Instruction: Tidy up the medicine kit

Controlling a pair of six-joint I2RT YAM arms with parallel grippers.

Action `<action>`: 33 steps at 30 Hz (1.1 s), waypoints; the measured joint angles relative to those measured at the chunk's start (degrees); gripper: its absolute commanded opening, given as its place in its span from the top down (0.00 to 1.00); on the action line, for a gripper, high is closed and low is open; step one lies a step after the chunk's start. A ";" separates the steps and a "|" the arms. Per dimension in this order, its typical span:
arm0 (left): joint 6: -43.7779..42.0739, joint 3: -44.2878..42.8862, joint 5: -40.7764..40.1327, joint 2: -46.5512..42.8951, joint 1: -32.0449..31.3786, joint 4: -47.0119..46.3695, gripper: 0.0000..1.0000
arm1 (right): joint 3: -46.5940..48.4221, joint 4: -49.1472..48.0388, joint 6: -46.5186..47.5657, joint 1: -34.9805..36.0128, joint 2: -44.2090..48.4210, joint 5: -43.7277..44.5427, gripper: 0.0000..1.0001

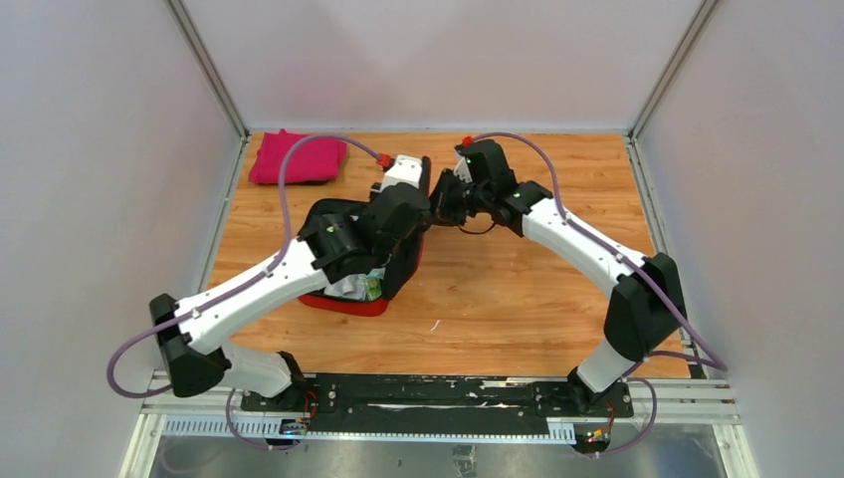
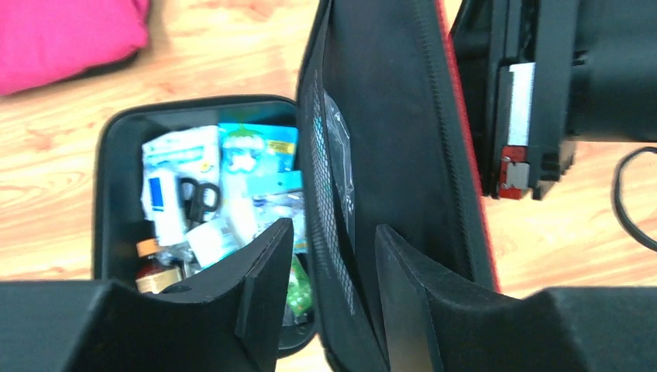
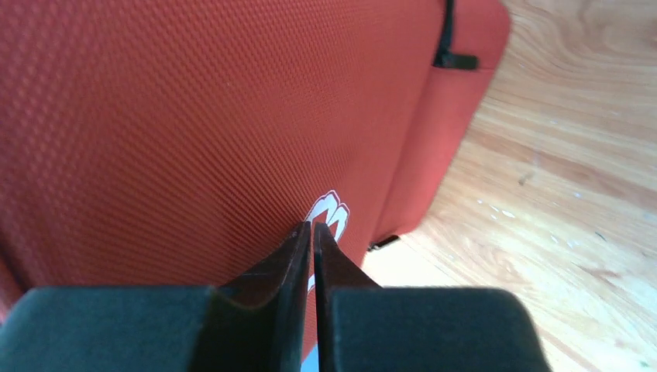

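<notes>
- Top external view puts the medicine kit [image 1: 343, 302] left of the middle of the table [image 1: 537, 299]. It is mostly hidden under the left arm, so only its raised black lid, black rim, red near edge and a few packets show.
- Bare wood runs to the right of the kit and toward the near edge. Grey wall panels close off the left, far and right sides.
- A folded pink cloth [image 1: 297, 157] lies at the far-left corner, well apart from the kit.
- Left wrist view shows the kit open. Its lid [image 2: 387, 116] stands upright, with black lining and a mesh pocket facing the base [image 2: 108, 194]. The base holds scissors [image 2: 200, 200], a brown bottle [image 2: 155, 273] and packets.
- Left gripper [image 2: 333, 229] stands parted, its fingers at the lid's upper edge, with a gap showing on the base side.
- Print on the packets is too blurred to read.
- Right wrist view alone shows the lid's red outer face and part of a white emblem [image 3: 329, 213], partly covered by the fingers.
- Right gripper [image 3: 312, 230] is closed, fingers pressed together with nothing between them. Its tips are at the red face beside the emblem.
</notes>
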State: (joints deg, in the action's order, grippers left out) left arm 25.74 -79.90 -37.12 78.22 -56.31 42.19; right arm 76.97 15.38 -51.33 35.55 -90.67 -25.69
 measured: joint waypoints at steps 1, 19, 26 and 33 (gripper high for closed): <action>0.07 0.00 -0.87 -1.31 0.07 0.68 0.46 | 0.90 -0.57 -0.31 0.48 -0.98 -0.26 0.89; 3.65 3.58 -23.63 -33.92 0.63 12.50 0.13 | 18.56 -2.49 -1.27 10.16 -23.17 -3.37 0.90; 3.08 9.57 -19.69 -27.52 1.68 11.41 0.11 | 12.48 0.44 3.02 10.12 -15.10 3.37 0.87; -0.15 14.73 -1.03 -18.88 17.55 2.27 0.09 | -0.90 2.40 7.65 8.66 2.03 12.37 0.77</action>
State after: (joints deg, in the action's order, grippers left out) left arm 25.58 -65.17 -38.15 59.33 -38.76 44.47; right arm 76.07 17.78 -43.68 44.21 -88.64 -13.32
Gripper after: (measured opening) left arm 0.892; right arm 0.176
